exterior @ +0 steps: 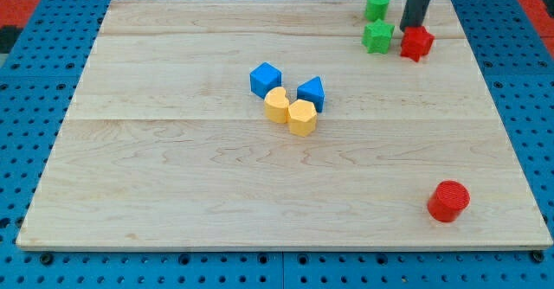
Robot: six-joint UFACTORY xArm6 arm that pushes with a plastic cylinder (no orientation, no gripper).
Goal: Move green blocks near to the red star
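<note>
The red star (pixel 416 43) lies near the view's top right of the wooden board (pixel 173 194). A green star-like block (pixel 377 37) sits just to its left, almost touching it. A green cylinder (pixel 376 5) stands a little above that block. My rod comes down from the view's top edge, and my tip (pixel 410 27) rests just above the red star's upper left, between it and the green blocks.
A blue cube (pixel 266 79), a blue triangle (pixel 312 93), a yellow heart-shaped block (pixel 276 105) and a yellow hexagon (pixel 301 117) cluster at the board's middle. A red cylinder (pixel 448 201) stands at the view's bottom right.
</note>
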